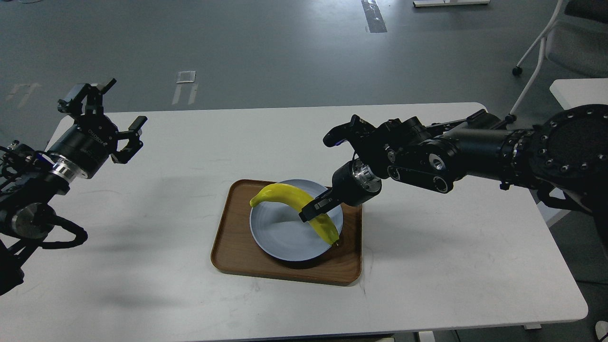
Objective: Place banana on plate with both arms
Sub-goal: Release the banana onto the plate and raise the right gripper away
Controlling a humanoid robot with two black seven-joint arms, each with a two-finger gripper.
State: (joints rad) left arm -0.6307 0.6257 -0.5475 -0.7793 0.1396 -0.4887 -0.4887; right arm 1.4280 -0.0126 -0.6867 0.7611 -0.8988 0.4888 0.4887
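Observation:
The yellow banana (285, 195) is held over the pale blue-grey plate (280, 237), its dark tip close to the plate's right rim. My right gripper (311, 212) is shut on the banana's middle, reaching in from the right. I cannot tell whether the banana touches the plate. The plate sits on a brown wooden tray (237, 247) at the table's centre. My left gripper (105, 111) is open and empty, raised above the table's far left corner, well away from the plate.
The white table (427, 266) carries only the tray and plate. A second white table (577, 95) and a chair (560, 42) stand at the far right, behind my right arm.

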